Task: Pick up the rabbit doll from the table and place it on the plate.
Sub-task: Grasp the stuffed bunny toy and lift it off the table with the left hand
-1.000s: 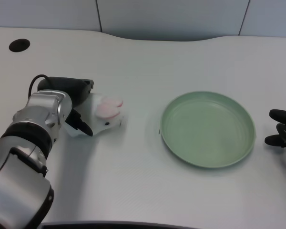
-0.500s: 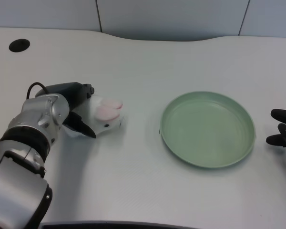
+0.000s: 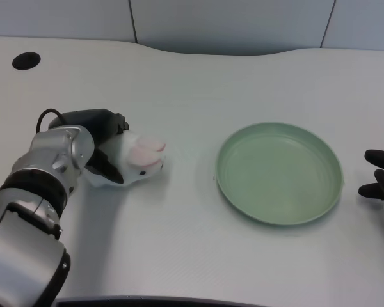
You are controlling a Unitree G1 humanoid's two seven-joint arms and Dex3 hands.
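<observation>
One small white plush rabbit doll with pink-lined ears is seen lying on the white bench, toward the left side of the head view. Its pink ears are turned toward the right, in the direction of the round pale green plate, from which it is kept well apart by a stretch of bare bench surface. The doll is enclosed from the left by the black left hand, which is carried at the end of a silver forearm entering from the lower left corner. The black fingers are seen wrapped against the near side of the doll, while the upper part of the hand is laid along its far side, so that the doll is between them but not yet clamped. The doll is still resting on the bench; a faint shadow is cast just beneath and to the right of it. The plate is set flat on the bench right of centre, with nothing lying in it. A dark round hole is cut into the bench at the far left corner. Grey wall panels are visible behind the curved rear edge of the bench.
</observation>
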